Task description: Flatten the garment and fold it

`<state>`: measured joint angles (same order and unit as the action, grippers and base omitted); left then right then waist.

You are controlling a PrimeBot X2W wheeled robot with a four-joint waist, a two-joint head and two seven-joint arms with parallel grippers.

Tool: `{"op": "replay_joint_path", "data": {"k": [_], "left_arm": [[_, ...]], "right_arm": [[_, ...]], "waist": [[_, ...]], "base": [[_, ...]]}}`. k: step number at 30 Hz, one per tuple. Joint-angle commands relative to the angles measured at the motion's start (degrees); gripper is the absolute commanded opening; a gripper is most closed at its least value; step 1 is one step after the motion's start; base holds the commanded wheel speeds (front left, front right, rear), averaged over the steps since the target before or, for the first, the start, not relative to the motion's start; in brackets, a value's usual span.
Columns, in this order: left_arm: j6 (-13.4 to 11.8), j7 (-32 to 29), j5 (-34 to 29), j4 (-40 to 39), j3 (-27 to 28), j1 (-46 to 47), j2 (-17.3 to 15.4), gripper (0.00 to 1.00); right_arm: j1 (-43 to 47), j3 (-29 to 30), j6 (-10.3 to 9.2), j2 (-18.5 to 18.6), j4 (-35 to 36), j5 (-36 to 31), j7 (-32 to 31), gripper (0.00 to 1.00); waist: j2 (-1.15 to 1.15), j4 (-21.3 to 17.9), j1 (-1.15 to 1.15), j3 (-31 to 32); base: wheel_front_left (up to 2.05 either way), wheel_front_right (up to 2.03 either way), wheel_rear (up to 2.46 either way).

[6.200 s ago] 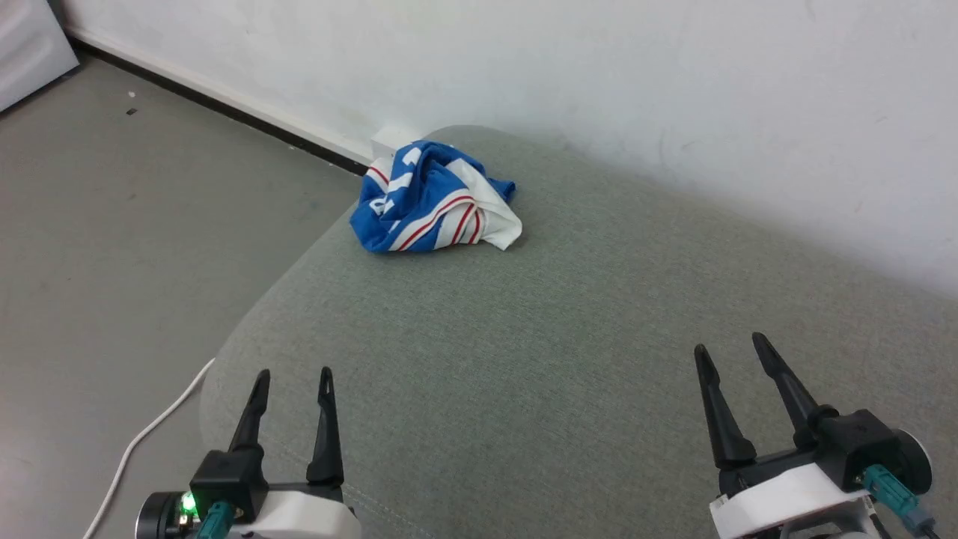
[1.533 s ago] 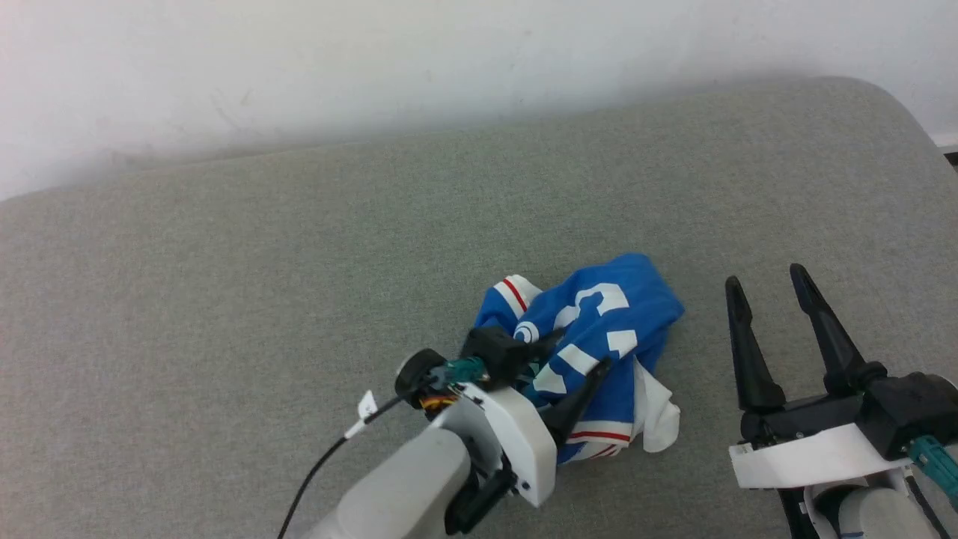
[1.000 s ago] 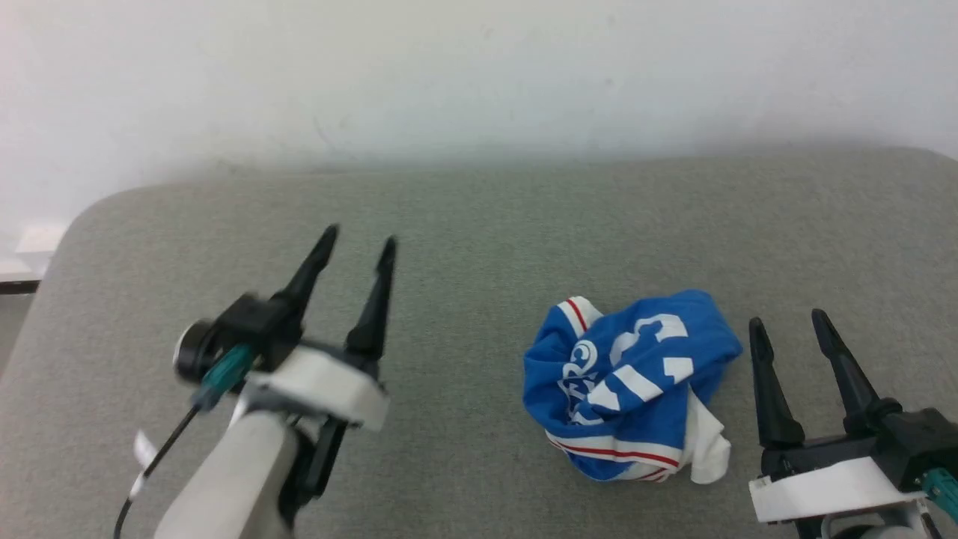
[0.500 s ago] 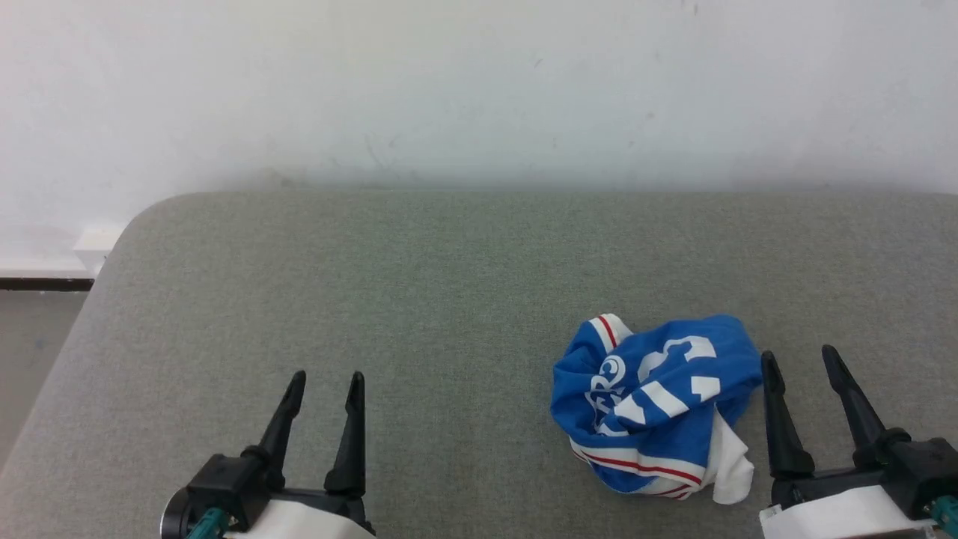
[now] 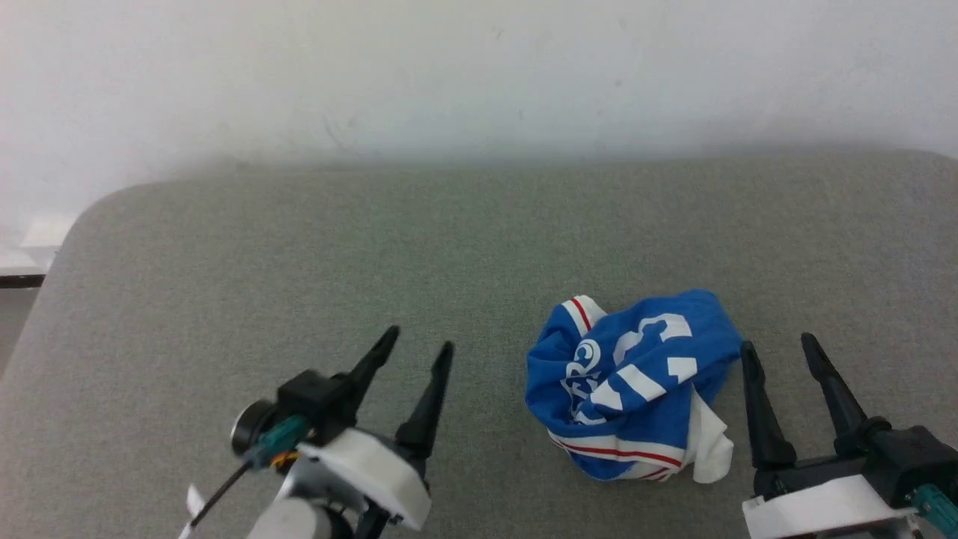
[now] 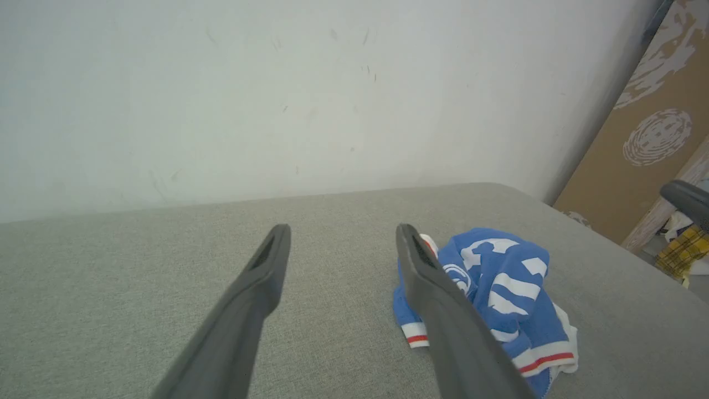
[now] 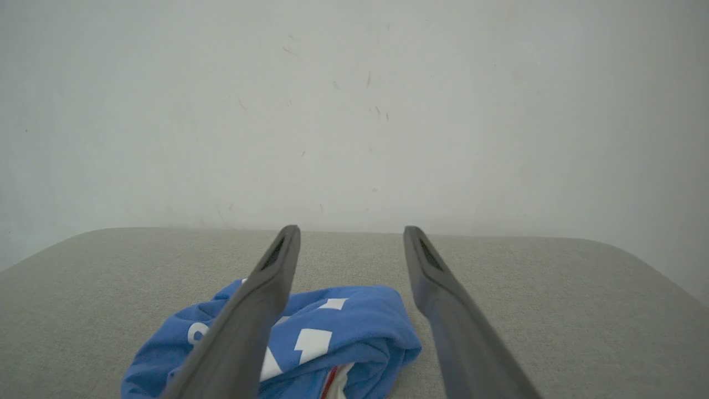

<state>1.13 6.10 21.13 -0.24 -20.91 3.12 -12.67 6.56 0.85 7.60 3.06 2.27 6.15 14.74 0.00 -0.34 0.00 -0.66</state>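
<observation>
1. In the head view we see the crumpled blue jersey T-shirt [image 5: 629,385] lying on the grey upholstered surface [image 5: 299,247], between the left gripper [image 5: 420,337] and the right gripper [image 5: 776,342] and nearer the right; both stand wide and empty.
2. The left wrist view adds a brown patterned board [image 6: 648,144] and a yellow checked cloth [image 6: 680,252] beyond the surface's edge.
3. A white wall [image 5: 449,67] backs the surface.
4. We cannot read the shirt's crumpled white lettering.
</observation>
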Motion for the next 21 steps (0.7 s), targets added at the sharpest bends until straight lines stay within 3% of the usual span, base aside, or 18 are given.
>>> {"op": "replay_joint_path", "data": {"k": [1,11,21], "left_arm": [[1.17,-2.90,-0.34,0.69,-1.50,3.64,0.29,1.00],[5.09,-28.85,1.70,13.74,-10.10,24.57,3.05,1.00],[6.12,-35.76,1.66,28.88,-14.28,37.62,2.91,1.00]], "right_arm": [[-1.32,-0.51,-0.11,-0.18,0.35,0.30,0.26,1.00],[-4.89,-1.26,-0.11,-0.18,0.88,1.82,0.26,1.00],[-7.47,-1.66,-0.11,-0.18,0.51,3.46,0.26,1.00]], "waist": [[0.00,-3.16,0.00,-3.67],[0.00,-11.02,0.00,-12.16],[0.00,-15.64,0.00,-16.10]], "base": [[0.00,0.00,0.00],[0.00,0.00,0.00],[0.00,0.00,0.00]]}}
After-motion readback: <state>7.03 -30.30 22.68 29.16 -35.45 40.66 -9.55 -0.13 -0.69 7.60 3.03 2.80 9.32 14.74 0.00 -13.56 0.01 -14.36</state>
